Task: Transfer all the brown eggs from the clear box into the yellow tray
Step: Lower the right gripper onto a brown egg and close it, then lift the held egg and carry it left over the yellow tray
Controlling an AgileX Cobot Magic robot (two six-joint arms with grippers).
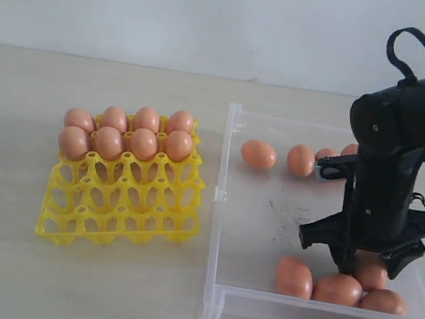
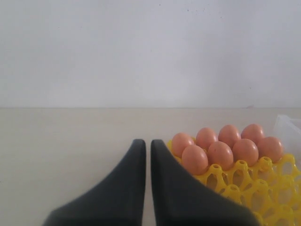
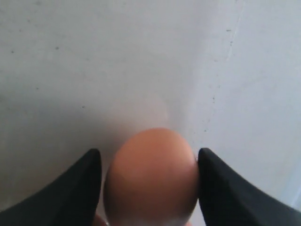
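Right wrist view: right hand (image 3: pixel 149 155) spread wide around one of the brown eggs (image 3: pixel 150 181). One finger (image 3: pixel 221 188) touches the shell, the other sits just beside it with a hairline gap. The egg looks to be resting low in the clear box (image 1: pixel 317 315), not lifted.
Step in hand: pick-up of the next egg, at the closing stage by my reading.
Next move calls for: a gentle, even squeeze across the egg's widest part, then a straight lift clear of its neighbours and the box wall. After that, a carry across to a vacant cup.
Exterior view adds: the hand is down at the near end of the box, over the near cluster (image 1: pixel 337 289) of about four eggs. About four more lie along the far wall, the last partly behind the arm.
Tray: yellow tray (image 1: pixel 123 210) stands on the bench (image 1: pixel 7 281) beside the box, apart from it. Eight eggs fill its two far rows; the near rows are vacant.
Progress: roughly half done, judged from the count.
Exterior view lacks: the fingertips, hidden behind the arm, so contact with the shell reads only from the wrist.
Left wrist view: left hand (image 2: pixel 145 143) pressed together on nothing, well above the bench, tray just off to one side. This arm does not show in the exterior view.
Risk: crowded neighbours may be nudged and roll.
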